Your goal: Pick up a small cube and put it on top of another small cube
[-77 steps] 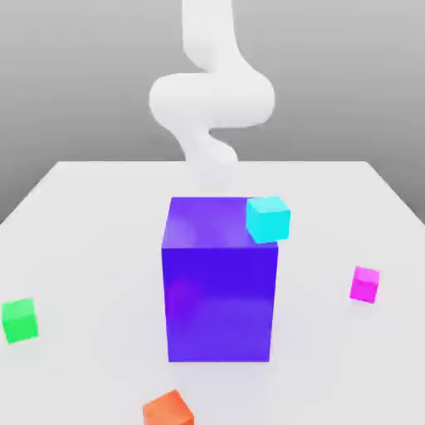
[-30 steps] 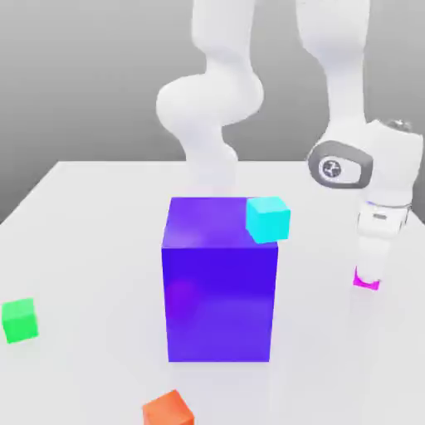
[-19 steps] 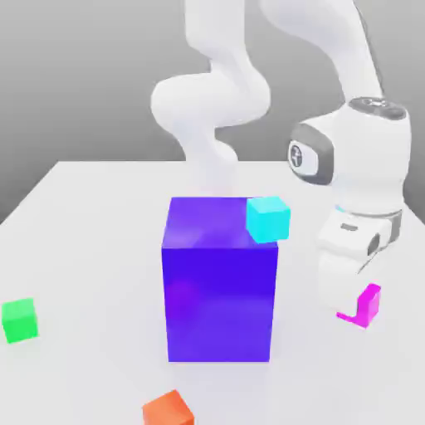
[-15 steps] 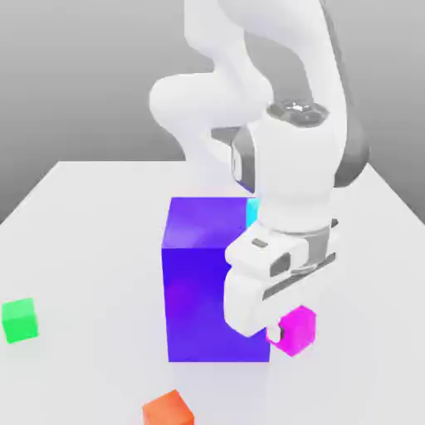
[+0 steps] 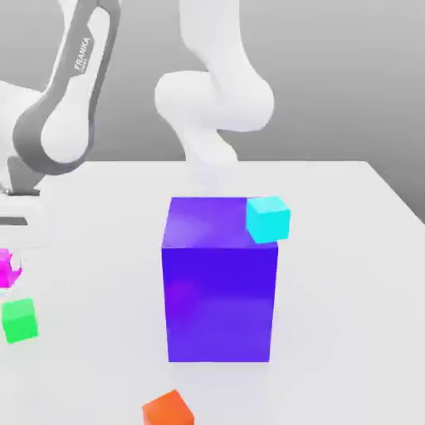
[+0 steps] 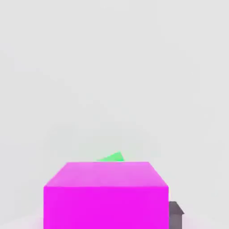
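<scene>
At the exterior view's left edge, the claw [image 5: 8, 271] is clenching the magenta cube [image 5: 4, 267] between its fingers, and the cube is hanging above the pale table [image 5: 100, 249]. Below it, and slightly toward the exterior view's right, the green cube [image 5: 20, 320] is sitting on the table, near but apart. The coming move is turning on that relation: the green top is lying under the load, probably a little off to one side, so the claw is likely needing a small shift before lowering. Neither cube is offering a long axis; their edges are what is mattering. In the hand view a green corner is peeking out past the magenta cube, its edges running askew to the held one's, so a slight twist is perhaps being called for. One arm [image 5: 66, 124] is doing the work.

The picture's edge is cutting off part of the claw and of its load, and the magenta cube is hiding most of the green one from the hand view. How closely their centres are lining up, I am not able to tell.
</scene>
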